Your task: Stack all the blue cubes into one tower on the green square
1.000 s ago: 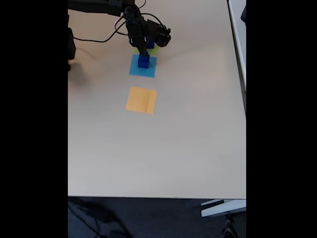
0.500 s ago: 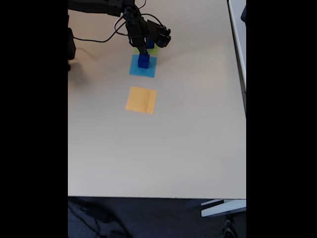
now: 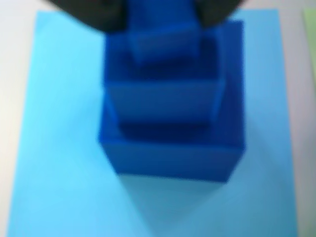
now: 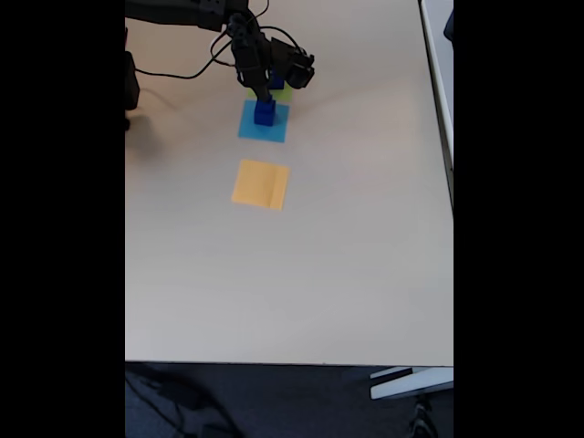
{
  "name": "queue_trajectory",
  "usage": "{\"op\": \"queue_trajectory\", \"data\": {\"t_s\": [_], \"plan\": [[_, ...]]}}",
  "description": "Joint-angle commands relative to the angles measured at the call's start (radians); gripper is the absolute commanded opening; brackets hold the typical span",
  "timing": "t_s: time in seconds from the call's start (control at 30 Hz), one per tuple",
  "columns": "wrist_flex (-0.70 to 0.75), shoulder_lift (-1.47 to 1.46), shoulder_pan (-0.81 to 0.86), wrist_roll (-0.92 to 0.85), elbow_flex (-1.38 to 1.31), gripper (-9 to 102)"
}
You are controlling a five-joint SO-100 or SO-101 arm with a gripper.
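In the wrist view three blue cubes form a stack on a flat light-blue square (image 3: 54,148). The large cube (image 3: 173,160) is at the bottom, a medium cube (image 3: 163,101) sits on it, and a small cube (image 3: 163,44) is on top. My gripper (image 3: 159,22) has a dark finger on each side of the small cube and is shut on it. In the fixed view the gripper (image 4: 266,91) hangs over the stack (image 4: 265,112). The green square (image 4: 283,93) lies just behind it, mostly hidden by the arm, and shows as a sliver (image 3: 311,34) in the wrist view.
An orange square (image 4: 261,183) lies nearer the camera than the light-blue square (image 4: 251,128). Black cables (image 4: 196,64) trail from the arm at the table's far left. The table's right edge (image 4: 447,164) runs beside a white panel.
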Motion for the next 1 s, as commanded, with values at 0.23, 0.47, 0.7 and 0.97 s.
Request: {"op": "queue_trajectory", "data": {"t_s": [0.23,0.47,0.7,0.97], "plan": [[0.071,0.101,-0.006,0.028,-0.074,0],[0.069,0.095,0.008,0.003,-0.081,0],[0.095,0.089,-0.018,0.040,-0.156,0],[0.120,0.044,-0.109,0.196,-0.262,0]]}}
